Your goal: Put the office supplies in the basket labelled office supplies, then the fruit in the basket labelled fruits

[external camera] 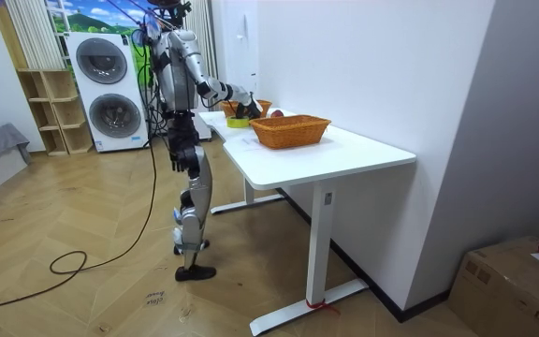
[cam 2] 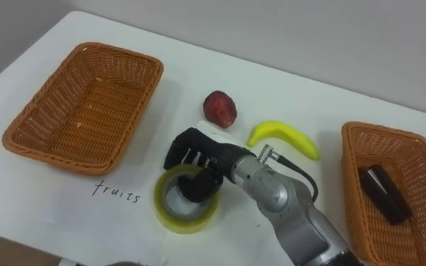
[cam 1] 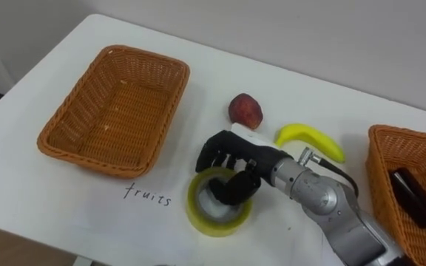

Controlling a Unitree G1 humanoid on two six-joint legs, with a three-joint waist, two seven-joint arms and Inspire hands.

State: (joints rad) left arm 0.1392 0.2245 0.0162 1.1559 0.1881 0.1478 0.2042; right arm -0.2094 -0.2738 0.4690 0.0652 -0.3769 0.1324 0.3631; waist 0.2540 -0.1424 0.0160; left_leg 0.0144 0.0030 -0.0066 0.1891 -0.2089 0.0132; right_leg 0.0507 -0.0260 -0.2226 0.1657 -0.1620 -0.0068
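Observation:
A yellow tape roll (cam 1: 214,222) lies flat on the white table (cam 1: 65,199) near its front edge. My right hand (cam 1: 231,157) sits over the roll's far rim, fingers curled down on it and the thumb inside the hole. A red apple (cam 1: 245,111) and a yellow banana (cam 1: 310,139) lie just behind the hand. The wicker basket (cam 1: 170,100) at the left has nothing in it, and "fruits" (cam 1: 146,194) is handwritten in front of it. A second wicker basket (cam 1: 379,174) at the right holds a dark oblong object (cam 1: 414,196).
In the room view I stand at the far end of the table (external camera: 344,154), with a wall behind it. Washing machines (external camera: 110,89) and a shelf stand behind me. A cardboard box (external camera: 517,281) sits on the floor at the room view's right.

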